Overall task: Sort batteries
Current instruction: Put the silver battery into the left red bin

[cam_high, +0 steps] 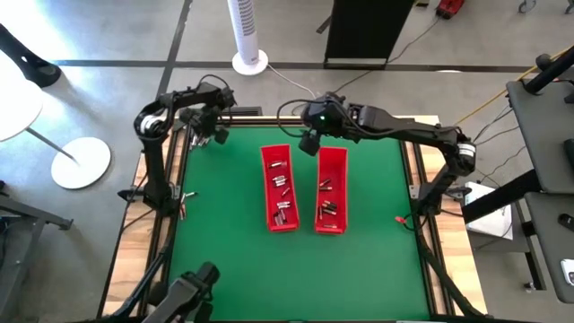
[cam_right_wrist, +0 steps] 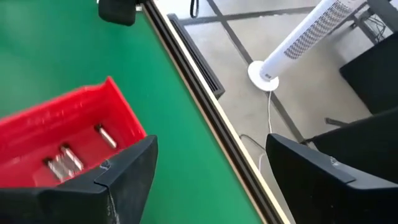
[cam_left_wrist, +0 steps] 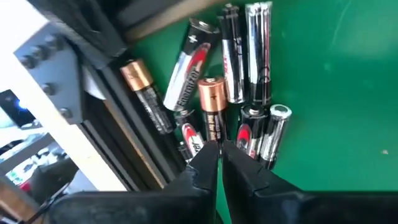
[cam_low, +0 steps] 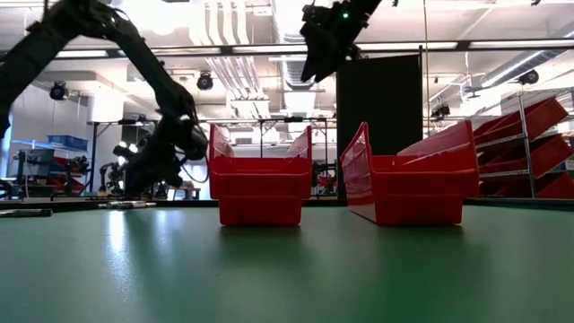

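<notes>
At the far left corner of the green felt table (cam_high: pixel 224 242), the left gripper (cam_left_wrist: pixel 219 163) is lowered over a loose heap of small cylindrical batteries (cam_left_wrist: pixel 249 81) lying on the felt beside the dark metal frame rail (cam_left_wrist: pixel 134 155). Its two dark fingers are pressed together with barely a slit between them, and their tips meet right at the lower end of one copper-topped black battery (cam_left_wrist: pixel 212 112) that points straight toward them. That battery is not pinched, at most touched. Just beside it lie silver-and-red cells, a black-and-silver pair further out, and another copper-topped battery (cam_left_wrist: pixel 144 93) resting against the rail.

In the overhead view the left gripper (cam_high: pixel 218 135) sits well apart from the two long red plastic trays (cam_high: pixel 280 188) that stand side by side in the middle of the table. Both trays hold scattered batteries, the left tray (cam_high: pixel 279 163) more than the right tray (cam_high: pixel 331 166).

The right gripper (cam_high: pixel 310 142) hangs high above the far end of the trays, between them, with its broad dark fingers (cam_right_wrist: pixel 124 174) spread wide and nothing between them. Its wrist camera looks down on a red tray corner (cam_right_wrist: pixel 118 109) with a few silvery batteries (cam_right_wrist: pixel 62 160) inside, and past the table edge to a white tower fan (cam_right_wrist: pixel 305 40) on the grey floor.
</notes>
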